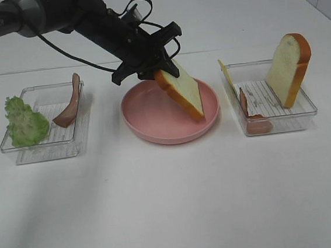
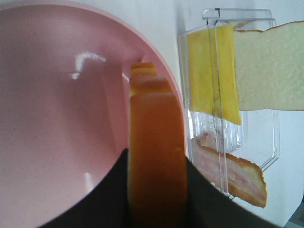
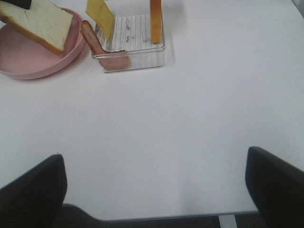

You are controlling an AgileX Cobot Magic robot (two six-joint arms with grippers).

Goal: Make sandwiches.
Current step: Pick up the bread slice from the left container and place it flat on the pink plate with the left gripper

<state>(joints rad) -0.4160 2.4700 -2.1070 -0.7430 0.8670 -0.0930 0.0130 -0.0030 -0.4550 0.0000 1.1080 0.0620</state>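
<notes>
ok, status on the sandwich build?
Left hand shut on bread slice, tilted over pink plate. Right hand open, empty, over table. Nothing blocking the plate.

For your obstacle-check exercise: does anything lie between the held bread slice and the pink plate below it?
Nothing visible does. The left gripper holds the bread slice tilted over the plate, whose inside shows bare pink.

Bare table (image 1: 174, 217) before plate (image 1: 173, 139) (trays (image 1: 45, 153) flank it).
</notes>
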